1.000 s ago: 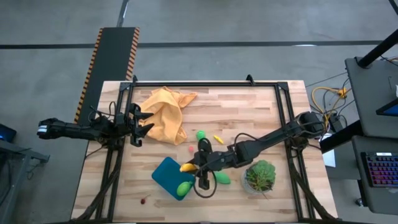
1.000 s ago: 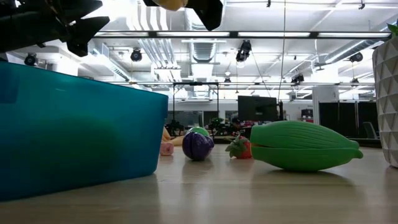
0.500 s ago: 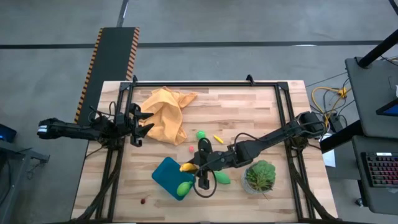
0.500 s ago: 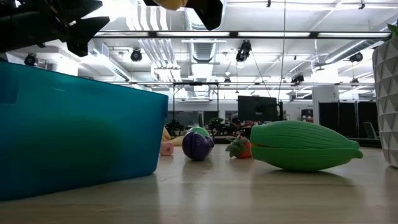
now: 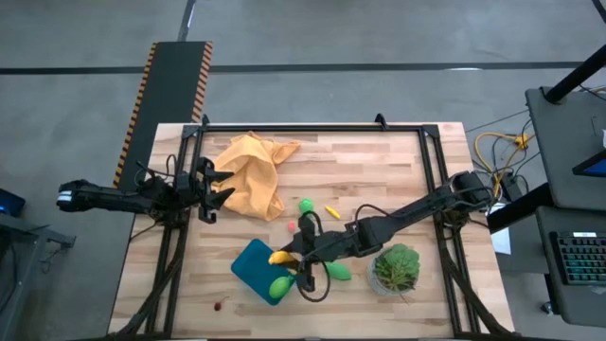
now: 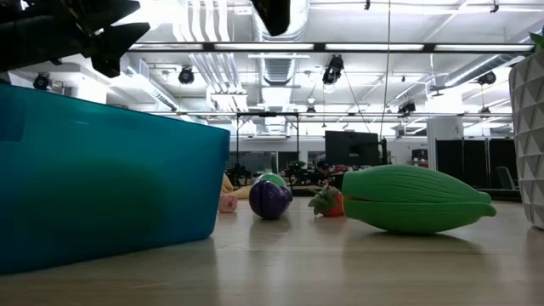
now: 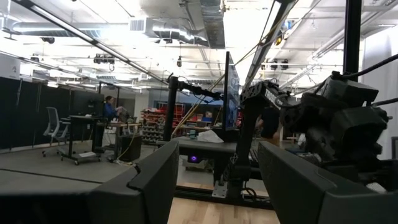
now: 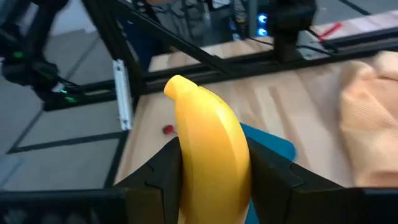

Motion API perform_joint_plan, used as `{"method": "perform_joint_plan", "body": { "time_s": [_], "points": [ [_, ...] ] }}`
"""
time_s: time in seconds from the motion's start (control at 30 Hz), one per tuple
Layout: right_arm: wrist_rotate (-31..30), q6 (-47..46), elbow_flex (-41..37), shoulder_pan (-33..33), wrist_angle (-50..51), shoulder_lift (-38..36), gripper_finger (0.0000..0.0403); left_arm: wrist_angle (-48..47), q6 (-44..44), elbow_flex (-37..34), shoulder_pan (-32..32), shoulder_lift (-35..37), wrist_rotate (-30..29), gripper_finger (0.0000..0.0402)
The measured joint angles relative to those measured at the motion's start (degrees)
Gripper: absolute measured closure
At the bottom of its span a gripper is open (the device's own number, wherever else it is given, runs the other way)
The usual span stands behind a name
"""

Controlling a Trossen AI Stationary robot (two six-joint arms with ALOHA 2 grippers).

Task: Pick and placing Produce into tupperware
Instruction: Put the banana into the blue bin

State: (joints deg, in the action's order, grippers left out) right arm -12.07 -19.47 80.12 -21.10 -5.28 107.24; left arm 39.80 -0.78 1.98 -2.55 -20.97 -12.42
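Yellow banana in right claw, seemingly.

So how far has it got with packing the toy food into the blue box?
One green piece already lies in the box. The right gripper holds the banana over the box. Left on the table: a big green pod, a small green piece, a purple one and some tiny bits. The left gripper waits by the cloth.

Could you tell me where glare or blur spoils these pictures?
Low view: ceiling lights glare white, and the near teal-blue plastic container looks soft. Right wrist view: the yellow toy banana in the right pincer is sharp, background blurred. High view: evenly lit.
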Motion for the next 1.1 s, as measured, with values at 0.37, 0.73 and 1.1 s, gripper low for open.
{"method": "perform_joint_plan", "body": {
  "time_s": [0.37,0.73,1.1],
  "points": [
    [1.92,-1.94,0.13,0.37,-5.23,6.69,0.0266,-0.11,-0.02,0.00,0.00,0.02,-0.03,0.0196],
    [1.98,-3.65,0.13,1.31,-5.23,8.11,0.0266,0.03,-0.07,0.00,0.00,0.02,-0.03,0.0196],
    [2.23,-6.66,2.91,1.64,-3.61,12.53,0.0266,0.00,-0.11,0.00,0.00,0.07,-0.03,0.0196]
  ]
}}
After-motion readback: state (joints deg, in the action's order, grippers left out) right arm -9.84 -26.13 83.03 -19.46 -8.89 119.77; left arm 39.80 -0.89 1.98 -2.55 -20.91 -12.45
